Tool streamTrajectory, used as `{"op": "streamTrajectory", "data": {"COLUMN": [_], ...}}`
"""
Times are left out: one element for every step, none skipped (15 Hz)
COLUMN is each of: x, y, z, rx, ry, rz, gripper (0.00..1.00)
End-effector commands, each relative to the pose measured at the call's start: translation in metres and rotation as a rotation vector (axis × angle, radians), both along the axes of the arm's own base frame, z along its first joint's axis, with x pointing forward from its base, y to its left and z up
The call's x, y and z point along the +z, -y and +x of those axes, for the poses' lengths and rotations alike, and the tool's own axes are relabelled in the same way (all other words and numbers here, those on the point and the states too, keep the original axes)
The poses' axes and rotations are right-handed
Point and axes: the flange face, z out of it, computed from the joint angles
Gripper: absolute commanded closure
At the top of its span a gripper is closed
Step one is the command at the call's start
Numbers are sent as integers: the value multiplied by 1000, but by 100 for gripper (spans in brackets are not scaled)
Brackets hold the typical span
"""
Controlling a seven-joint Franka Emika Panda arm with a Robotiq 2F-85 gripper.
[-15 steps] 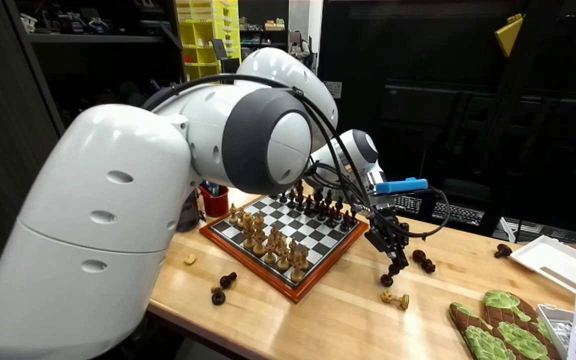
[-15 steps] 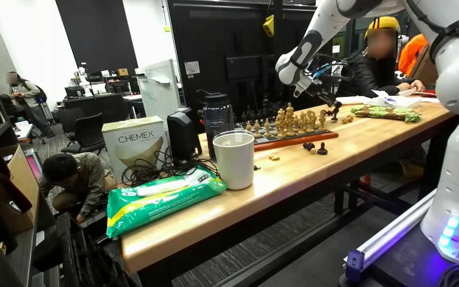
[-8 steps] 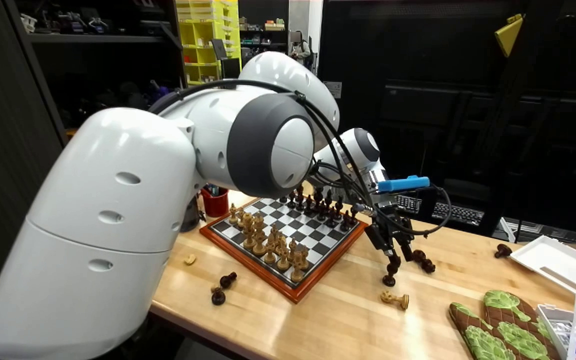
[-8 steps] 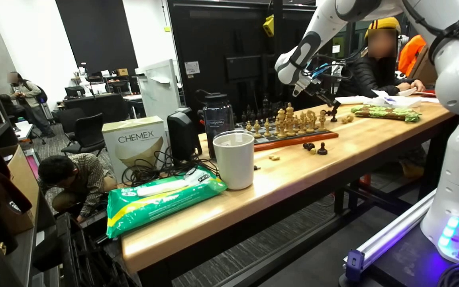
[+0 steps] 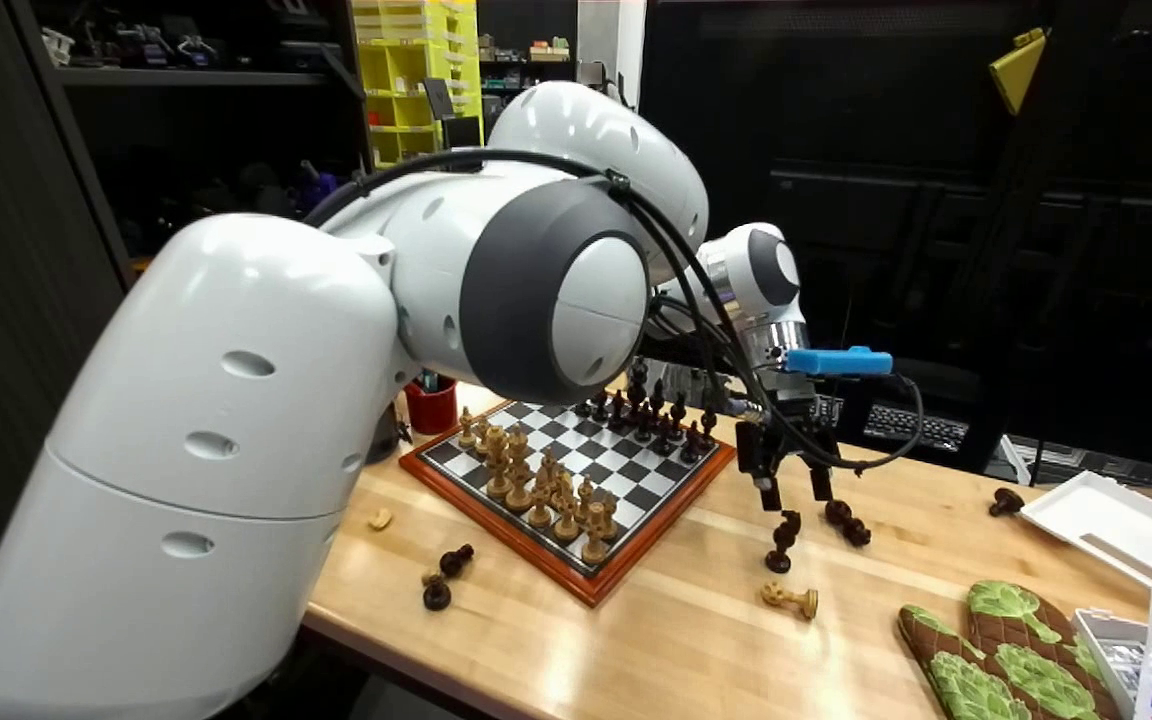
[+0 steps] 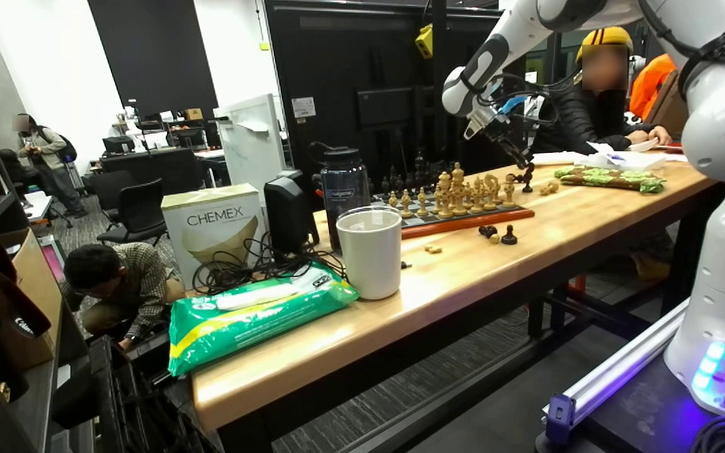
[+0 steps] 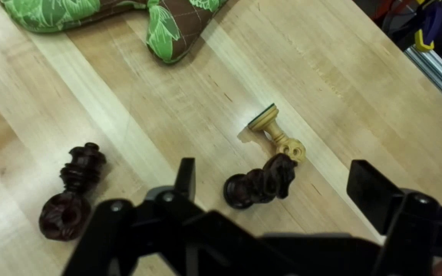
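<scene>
The claw [image 5: 796, 490] is spread wide, with nothing between its tips. Just under it, and apart from it, the knight [image 7: 259, 185] stands upright on the bench [image 5: 676, 645], nearer the far long edge than the edge beside the robot base [image 6: 721, 277]. This piece, in my judgement, looks finished. What is left loose around it: a pale piece [image 7: 277, 134] and a dark piece [image 7: 76, 184], both lying on their sides. The board [image 5: 578, 448] carries rows of chessmen [image 5: 539, 512]; a pawn [image 6: 508, 236] stands off it, toward the robot-base edge.
</scene>
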Motion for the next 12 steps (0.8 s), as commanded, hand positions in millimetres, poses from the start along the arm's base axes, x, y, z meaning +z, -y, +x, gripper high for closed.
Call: {"op": "streamTrajectory", "data": {"x": [39, 46, 54, 61, 68, 73, 77, 81, 83, 84, 85, 83], "y": [21, 29, 38, 45, 52, 59, 65, 70, 74, 77, 79, 80], "z": [-20, -25, -33, -38, -43, -47, -50, -53, -57, -60, -62, -65], "rx": [-44, -60, -67, -62, -32, -4, 32, 65, 93, 131, 170, 201], "ry": [65, 91, 123, 159, 200, 230, 265, 302, 334, 372, 404, 442], "rz": [186, 233, 281, 320, 348, 370, 391, 413, 430, 436, 443, 440], "gripper": [0, 0, 0, 0, 0, 0, 0, 0, 0, 0, 0, 0]}}
